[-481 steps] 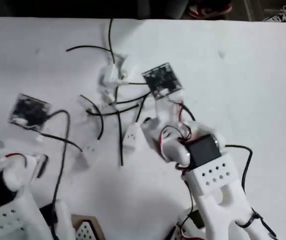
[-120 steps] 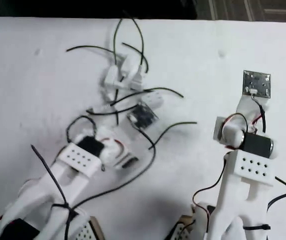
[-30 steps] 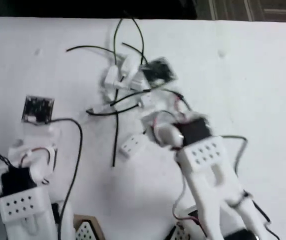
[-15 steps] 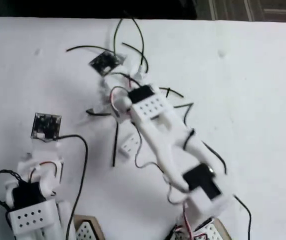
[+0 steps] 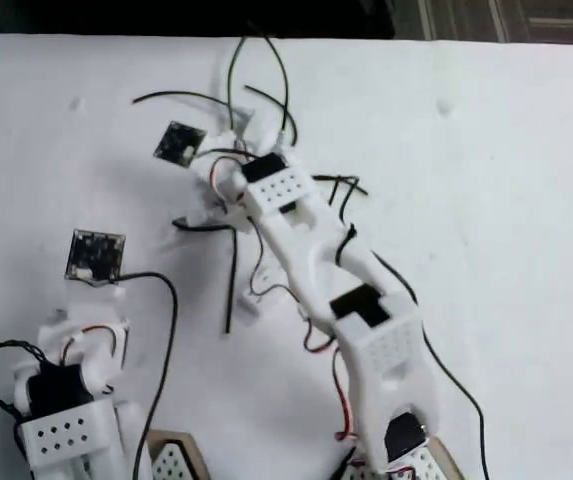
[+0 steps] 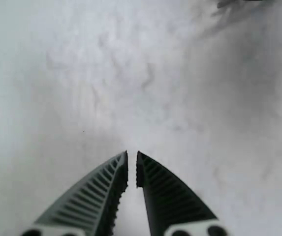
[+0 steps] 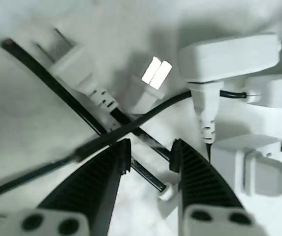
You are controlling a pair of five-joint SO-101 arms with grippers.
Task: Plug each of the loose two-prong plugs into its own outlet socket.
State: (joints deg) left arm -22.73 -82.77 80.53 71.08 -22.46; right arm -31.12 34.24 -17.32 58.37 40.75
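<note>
Toward the far middle of the white table (image 5: 506,150), the loose plugs lie in a heap with their thin black cords (image 7: 126,129). One white moulded two-prong plug (image 7: 74,64) lies flat, its blades pointing away from the pincer. A second plug with bright prongs (image 7: 155,72) lies just beside it, tipped up. Close by sit the white plastic outlet socket blocks (image 7: 229,51); one seems to have a plug already seated, though I cannot be sure.

The right gripper (image 7: 149,153) hangs low over this heap at the end of its outstretched arm. Its dark ribbed jaws are released and stand on either side of a crossing of cords, touching neither loose plug. It looks placed to single out a plug, but the cords lie in the way and could be pinched instead.

At the near left, the left gripper (image 6: 132,169) sits over bare table. Its jaws are drawn together with a sliver between them, grasping nothing, probably parked to leave the other arm room.
</note>
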